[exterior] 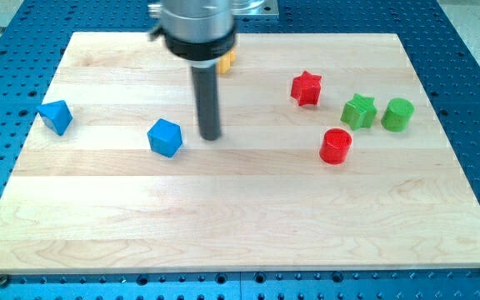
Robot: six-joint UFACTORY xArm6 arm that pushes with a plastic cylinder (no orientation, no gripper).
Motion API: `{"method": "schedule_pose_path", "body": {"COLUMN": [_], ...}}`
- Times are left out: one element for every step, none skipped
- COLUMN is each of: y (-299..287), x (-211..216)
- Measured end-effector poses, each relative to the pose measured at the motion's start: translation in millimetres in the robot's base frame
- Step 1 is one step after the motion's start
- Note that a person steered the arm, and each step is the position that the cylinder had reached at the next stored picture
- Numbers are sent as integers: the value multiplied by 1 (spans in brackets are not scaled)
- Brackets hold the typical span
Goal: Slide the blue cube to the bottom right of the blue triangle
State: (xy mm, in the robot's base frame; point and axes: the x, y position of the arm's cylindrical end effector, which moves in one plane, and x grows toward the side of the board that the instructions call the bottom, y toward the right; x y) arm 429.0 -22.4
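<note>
The blue cube [165, 137] lies on the wooden board left of centre. The blue triangle [56, 117] lies near the board's left edge, up and to the left of the cube. My tip [211, 137] is on the board just to the right of the blue cube, with a small gap between them. The dark rod rises from the tip to the arm's head at the view's top.
A red star [306, 88], a red cylinder [336, 146], a green star [358, 112] and a green cylinder [397, 115] sit on the right half. A yellow block [226, 61] is partly hidden behind the arm's head. The board [240, 233] lies on a blue perforated table.
</note>
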Motion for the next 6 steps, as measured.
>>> {"method": "schedule_pose_path", "body": {"y": [30, 33, -10, -39, -48, -111], "x": [2, 5, 14, 6, 25, 0]}}
